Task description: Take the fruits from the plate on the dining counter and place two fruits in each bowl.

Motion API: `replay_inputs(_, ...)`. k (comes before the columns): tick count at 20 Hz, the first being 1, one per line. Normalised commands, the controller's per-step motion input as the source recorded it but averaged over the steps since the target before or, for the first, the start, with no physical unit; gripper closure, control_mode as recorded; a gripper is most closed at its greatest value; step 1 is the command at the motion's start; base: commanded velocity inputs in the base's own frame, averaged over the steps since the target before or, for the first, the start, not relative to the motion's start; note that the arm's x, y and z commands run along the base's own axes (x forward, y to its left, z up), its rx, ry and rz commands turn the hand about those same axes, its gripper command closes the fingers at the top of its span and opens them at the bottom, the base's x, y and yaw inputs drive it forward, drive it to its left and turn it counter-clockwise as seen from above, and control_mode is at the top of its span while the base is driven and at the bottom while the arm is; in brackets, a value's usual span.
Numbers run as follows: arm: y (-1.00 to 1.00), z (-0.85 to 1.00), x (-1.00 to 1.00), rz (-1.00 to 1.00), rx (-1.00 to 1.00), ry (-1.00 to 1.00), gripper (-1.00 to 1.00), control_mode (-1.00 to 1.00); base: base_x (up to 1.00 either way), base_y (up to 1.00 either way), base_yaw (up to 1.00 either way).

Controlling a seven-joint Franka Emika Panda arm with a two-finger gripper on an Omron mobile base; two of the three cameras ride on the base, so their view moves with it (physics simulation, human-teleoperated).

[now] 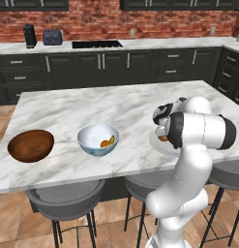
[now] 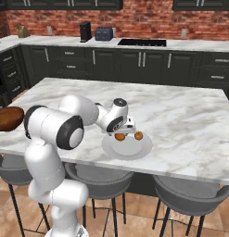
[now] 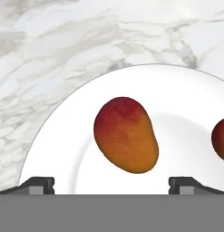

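hand (image 3: 111, 183): released, fingers spread either side of mango (image 3: 126, 134) on plate (image 3: 54, 136)
step: descend centred on mango, grip its narrow width

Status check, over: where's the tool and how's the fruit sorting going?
Tool open, over the plate, straddling a mango. Second fruit beside it on the plate. Two pieces in the white bowl; brown bowl empty. Nothing in the way.
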Motion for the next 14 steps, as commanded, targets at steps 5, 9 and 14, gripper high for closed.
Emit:
replay_inputs(5, 0.00, -0.23, 0.25, 0.00, 0.00, 0.00, -1.00, -1.00, 0.00, 0.00, 0.00)
replay_inputs(9, 0.00, -0.27, 0.18, 0.00, 0.00, 0.00, -1.00, -1.00, 0.00, 0.00, 0.00)
replay_inputs(14, 0.00, -0.28, 0.12, 0.00, 0.00, 0.00, -1.00, -1.00, 0.00, 0.00, 0.00)
